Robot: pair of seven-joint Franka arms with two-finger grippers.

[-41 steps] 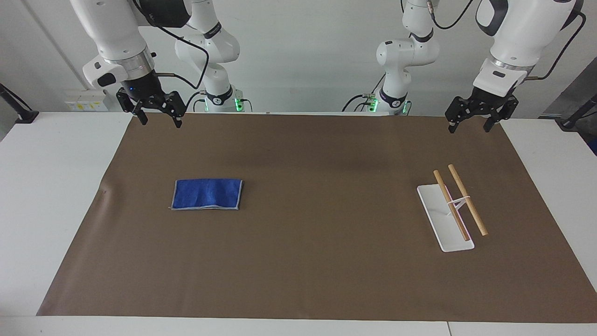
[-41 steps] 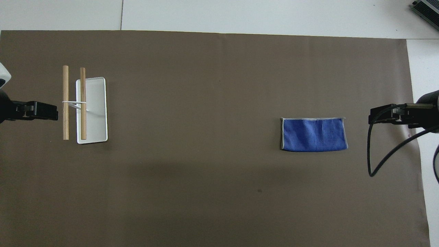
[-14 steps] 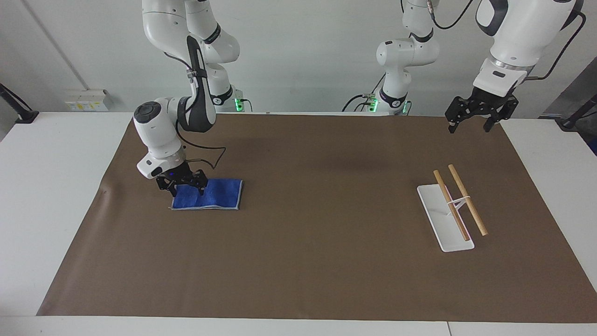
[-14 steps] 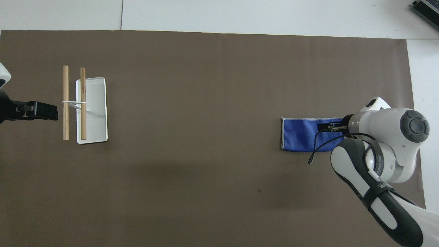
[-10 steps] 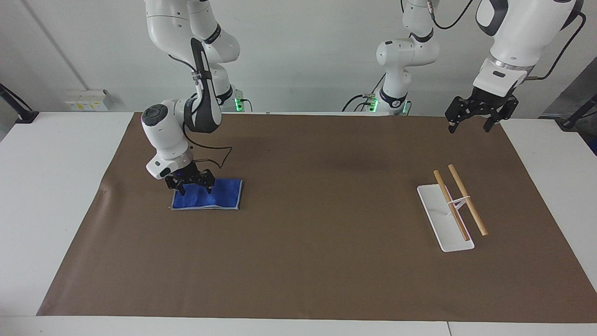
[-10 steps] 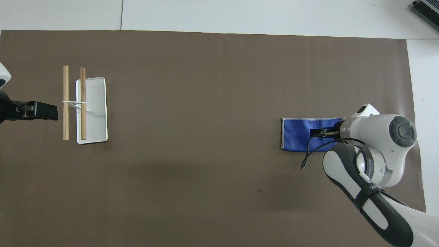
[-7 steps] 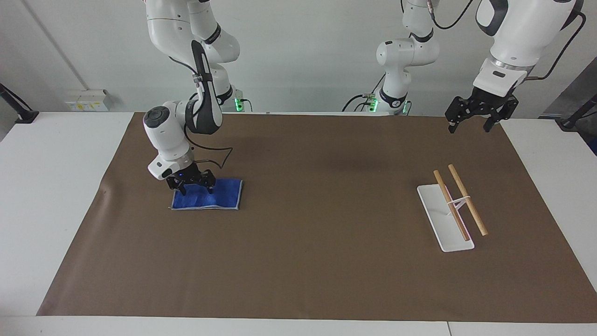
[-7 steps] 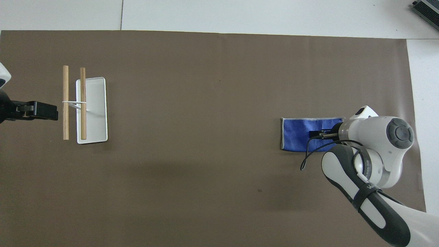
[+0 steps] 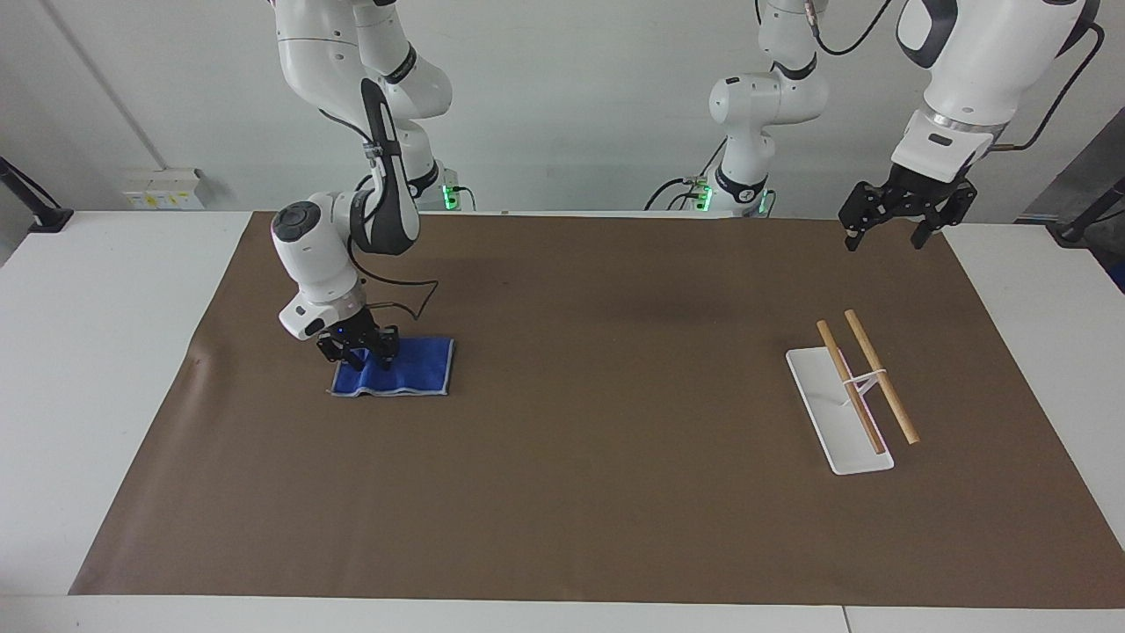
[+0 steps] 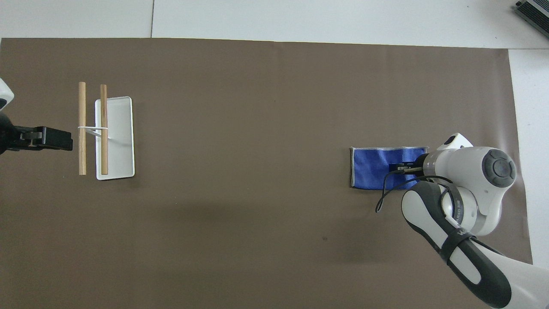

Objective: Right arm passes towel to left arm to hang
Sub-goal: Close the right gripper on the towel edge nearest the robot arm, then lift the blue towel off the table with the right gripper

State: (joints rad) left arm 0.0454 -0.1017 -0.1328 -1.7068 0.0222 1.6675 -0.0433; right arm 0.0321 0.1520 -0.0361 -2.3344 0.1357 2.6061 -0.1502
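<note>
Now, the right gripper (image 9: 359, 359) is down on the towel (image 9: 413, 374), fingers closing on the cloth at the end toward the right arm's end of the table; the blue cloth puckers into small folds around the fingers, the rest of it lying flat on the brown mat (image 9: 562, 492); seen from overhead, the towel (image 10: 373, 167) sits at about three o'clock on the mat (image 10: 257, 240), with the right gripper (image 10: 396, 166) over its three o'clock end and the arm coming in from five o'clock. Meanwhile the left arm waits; the left gripper (image 9: 884, 242) hangs in the air with its fingers spread apart, holding nothing, over the mat's edge at the left arm's end; overhead, the left gripper (image 10: 47, 138) shows at nine o'clock. Just beside it stands the rack; a white base (image 10: 122, 141) and two wooden rods (image 10: 81, 128) side by side, running twelve to six, well apart from the towel.
</note>
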